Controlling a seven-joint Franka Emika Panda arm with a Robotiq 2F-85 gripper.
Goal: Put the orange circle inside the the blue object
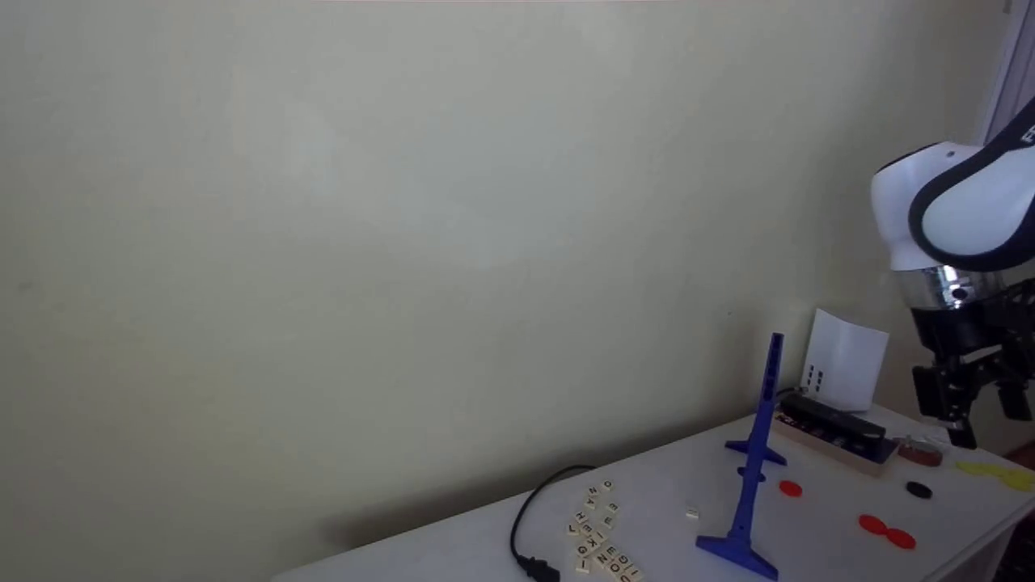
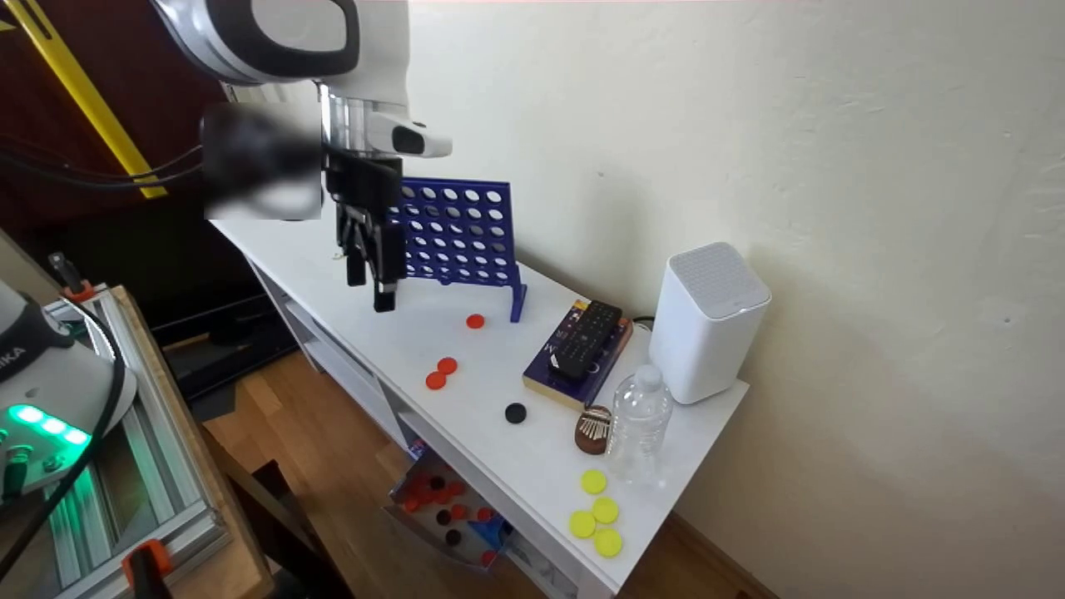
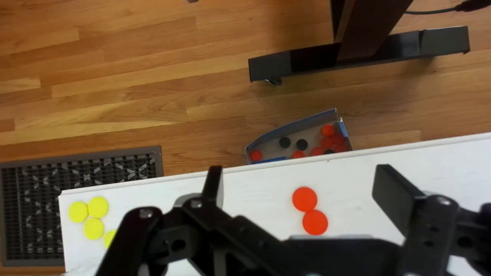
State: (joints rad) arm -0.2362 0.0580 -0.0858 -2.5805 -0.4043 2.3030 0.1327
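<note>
The blue object [image 2: 463, 205] is an upright grid with round holes on feet, standing on the white table. In an exterior view it shows edge-on as a thin post [image 1: 756, 453]. A single orange-red circle [image 2: 475, 321] lies flat near its foot; it shows in both exterior views [image 1: 790, 488]. Two more orange circles, one [image 3: 305, 199] touching the other [image 3: 315, 222], lie flat nearer the table's front edge. My gripper [image 3: 301, 184] is open and empty, above the table. In the wrist view the touching pair appears between its fingers. In an exterior view the gripper [image 2: 370, 287] partly covers the grid.
A book with a remote [image 2: 586, 337], a black disc [image 2: 516, 413], a thumb piano [image 2: 592, 430], a clear bottle [image 2: 641, 416], a white speaker [image 2: 707, 324] and yellow discs [image 2: 606, 510] share the table. Letter tiles [image 1: 594, 543] and a cable lie beyond the grid. A wall runs behind.
</note>
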